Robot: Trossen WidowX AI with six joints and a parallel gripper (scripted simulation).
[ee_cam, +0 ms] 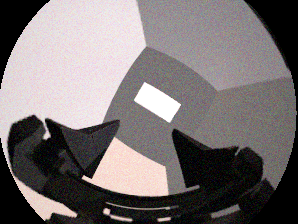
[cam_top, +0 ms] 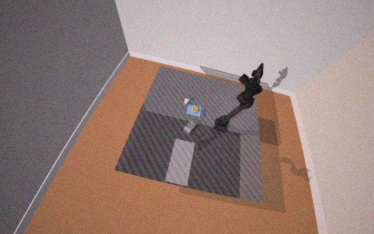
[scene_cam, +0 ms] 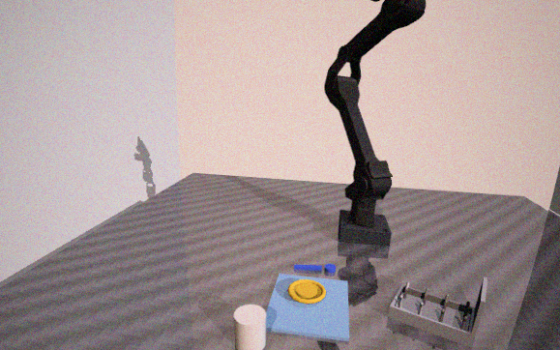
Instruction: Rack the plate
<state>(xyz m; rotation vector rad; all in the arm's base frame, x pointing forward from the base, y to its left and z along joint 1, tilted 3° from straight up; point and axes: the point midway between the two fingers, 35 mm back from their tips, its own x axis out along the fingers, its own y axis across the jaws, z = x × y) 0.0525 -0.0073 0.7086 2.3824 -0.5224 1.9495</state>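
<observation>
A yellow plate [cam_top: 196,109] [scene_cam: 307,291] lies flat on a light blue board [cam_top: 190,113] [scene_cam: 324,323]. The grey dish rack [cam_top: 188,128] [scene_cam: 428,327] stands beside the board, at the lower right in the exterior view, with several uprights and a taller end wall; no plate shows in it. My gripper [ee_cam: 147,127] [cam_top: 261,67] is open and empty, raised high above the table and far from plate and rack. In the wrist view, its fingers stand apart against walls and a bright white rectangle. The gripper is out of the exterior view.
A white cylinder [cam_top: 186,101] [scene_cam: 250,330] stands close to the board's corner. A blue bar [scene_cam: 308,268] and a small blue round piece [scene_cam: 330,270] lie along the board's side nearer the arm base [scene_cam: 365,232]. Walls stand close behind the table.
</observation>
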